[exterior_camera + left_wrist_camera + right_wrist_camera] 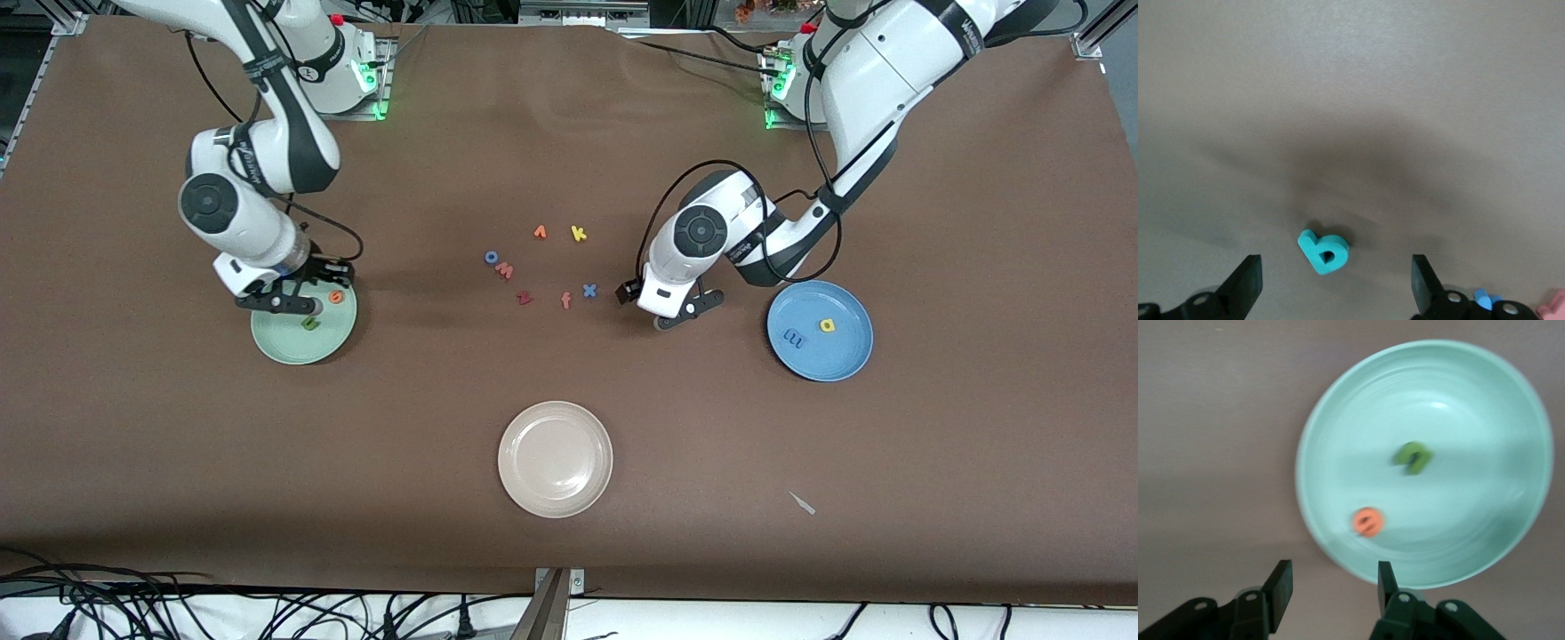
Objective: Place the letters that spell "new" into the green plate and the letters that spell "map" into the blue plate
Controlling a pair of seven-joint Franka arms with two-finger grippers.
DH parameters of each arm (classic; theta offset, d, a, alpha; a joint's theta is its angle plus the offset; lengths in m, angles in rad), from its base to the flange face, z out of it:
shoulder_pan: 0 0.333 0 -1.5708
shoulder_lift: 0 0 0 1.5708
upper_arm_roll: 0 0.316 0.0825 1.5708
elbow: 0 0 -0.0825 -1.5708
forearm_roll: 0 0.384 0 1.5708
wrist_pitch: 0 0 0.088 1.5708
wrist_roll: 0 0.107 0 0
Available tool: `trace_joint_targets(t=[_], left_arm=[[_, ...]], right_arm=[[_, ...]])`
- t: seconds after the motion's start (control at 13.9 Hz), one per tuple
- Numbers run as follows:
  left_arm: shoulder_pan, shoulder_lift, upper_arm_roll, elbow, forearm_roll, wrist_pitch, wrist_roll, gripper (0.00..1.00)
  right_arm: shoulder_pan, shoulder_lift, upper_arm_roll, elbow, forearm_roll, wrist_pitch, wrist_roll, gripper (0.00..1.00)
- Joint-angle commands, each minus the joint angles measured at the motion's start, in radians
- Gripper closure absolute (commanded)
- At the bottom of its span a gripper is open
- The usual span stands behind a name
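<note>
Right pincer (1331, 587) half-open, empty, over green plate (267, 342) rim; left pincer (1337, 280) wide, apparently straddling teal a (1323, 251).

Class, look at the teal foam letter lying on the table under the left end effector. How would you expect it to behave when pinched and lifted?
The teal letter looks like thick cut foam, so it is probably very light and may squash slightly. It lies flat on the table, so rolling seems unlikely. Being small between the left end effector's open fingers, it could twist or slip if pinched off-centre.
</note>
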Motion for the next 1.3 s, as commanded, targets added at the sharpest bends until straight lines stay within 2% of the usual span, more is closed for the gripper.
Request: trace_joint_targets(t=[0.0, 0.07, 0.22, 0.36, 0.5, 0.72, 1.01, 1.22], left_arm=[[0.013, -0.015, -0.009, -0.039, -0.017, 0.036, 0.007, 0.2], [0.013, -0.015, -0.009, -0.05, -0.01, 0.036, 0.01, 0.35], [0.019, -0.015, -0.011, -0.05, -0.01, 0.037, 0.01, 0.58], [0.019, -0.014, -0.009, -0.051, -0.01, 0.037, 0.01, 0.71], [0.017, -0.011, -0.008, -0.054, -0.003, 0.041, 0.012, 0.75], [0.019, -0.009, -0.008, -0.054, -0.003, 0.045, 0.01, 0.79], [0.019, -0.015, -0.011, -0.047, -0.003, 0.039, 0.009, 0.82], [0.014, -0.023, -0.014, -0.041, -0.003, 0.031, 0.009, 0.82]], right_arm=[[0.005, 0.042, 0.114, 0.027, 0.01, 0.05, 0.236, 0.41], [0.018, 0.056, 0.132, 0.038, 0.008, 0.064, 0.307, 0.41], [0.076, 0.074, 0.134, 0.041, 0.01, 0.105, 0.41, 0.41], [0.148, 0.123, 0.134, 0.097, 0.01, 0.131, 0.569, 0.41], [0.227, 0.174, 0.133, 0.167, 0.007, 0.13, 0.709, 0.41], [0.316, 0.208, 0.128, 0.172, 0.004, 0.16, 0.804, 0.41], [0.357, 0.246, 0.12, 0.162, -0.004, 0.202, 0.82, 0.35], [0.403, 0.292, 0.093, 0.161, -0.006, 0.249, 0.824, 0.35]])
